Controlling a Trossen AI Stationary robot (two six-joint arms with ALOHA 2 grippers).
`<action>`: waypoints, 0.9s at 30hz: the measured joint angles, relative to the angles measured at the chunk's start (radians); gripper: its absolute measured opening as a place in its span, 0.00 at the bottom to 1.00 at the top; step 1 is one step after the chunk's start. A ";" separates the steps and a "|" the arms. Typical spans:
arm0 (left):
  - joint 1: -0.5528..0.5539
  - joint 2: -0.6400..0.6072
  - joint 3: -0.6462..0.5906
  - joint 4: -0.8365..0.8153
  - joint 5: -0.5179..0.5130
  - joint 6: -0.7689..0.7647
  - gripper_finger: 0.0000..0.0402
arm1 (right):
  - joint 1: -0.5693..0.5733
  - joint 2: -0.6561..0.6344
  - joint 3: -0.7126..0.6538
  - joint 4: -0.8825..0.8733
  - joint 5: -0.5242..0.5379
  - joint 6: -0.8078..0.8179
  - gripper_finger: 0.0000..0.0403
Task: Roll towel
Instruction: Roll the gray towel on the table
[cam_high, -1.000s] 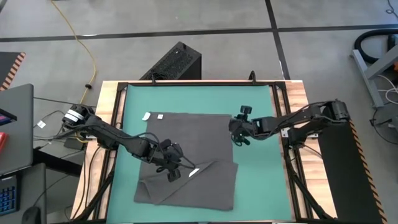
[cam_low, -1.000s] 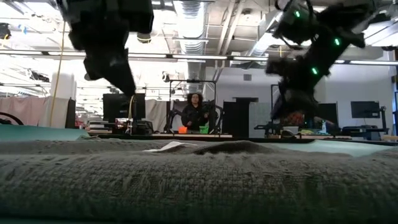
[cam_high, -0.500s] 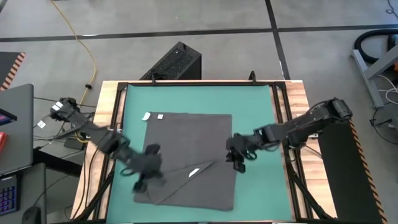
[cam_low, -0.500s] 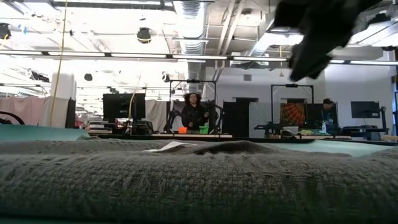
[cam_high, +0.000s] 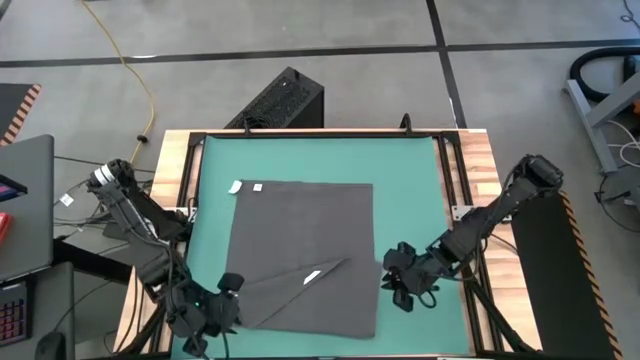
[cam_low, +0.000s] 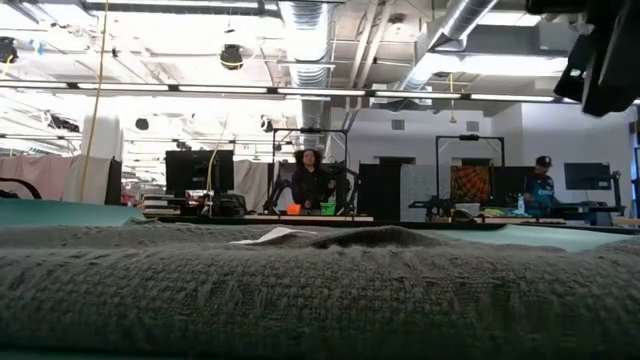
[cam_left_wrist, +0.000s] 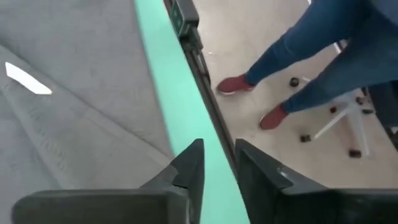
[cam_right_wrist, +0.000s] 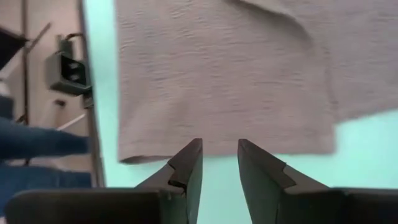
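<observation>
High view: the dark grey towel (cam_high: 305, 255) lies spread on the green mat (cam_high: 405, 195), its near left corner folded over so that a small white tag (cam_high: 311, 277) shows on the flap, with two more white tags (cam_high: 246, 186) at its far left corner. The left gripper (cam_high: 213, 312) hangs high off the towel's near left corner, just beside the folded flap, and the left wrist view shows its fingers (cam_left_wrist: 189, 168) parted by a narrow gap with nothing between them, poised over the mat's bare strip between the towel's edge and the black table frame (cam_left_wrist: 199, 53). The right gripper (cam_high: 405, 283) hangs just off the towel's near right edge; in the right wrist view its fingers (cam_right_wrist: 188, 163) likewise stand slightly apart, empty, above green mat right beside the towel's hem. Bare mat runs wide on the towel's far and right sides and narrow along its left and near sides. Beyond the frame, a person's jeans and red shoes (cam_left_wrist: 235, 84) stand on the floor beside a chair base (cam_left_wrist: 348, 121). Low view: towel cloth fills the foreground, and two people (cam_low: 312, 185) show in the workshop behind.
</observation>
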 joint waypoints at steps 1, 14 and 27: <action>0.001 0.000 0.000 0.005 -0.001 0.006 0.24 | 0.003 0.000 0.000 -0.016 0.012 0.014 0.34; -0.020 0.141 -0.001 0.009 0.003 0.239 0.49 | -0.002 0.003 0.000 -0.099 0.105 0.053 0.58; -0.089 0.323 -0.001 -0.006 -0.208 0.325 0.49 | -0.002 0.003 0.000 -0.103 0.114 0.101 0.57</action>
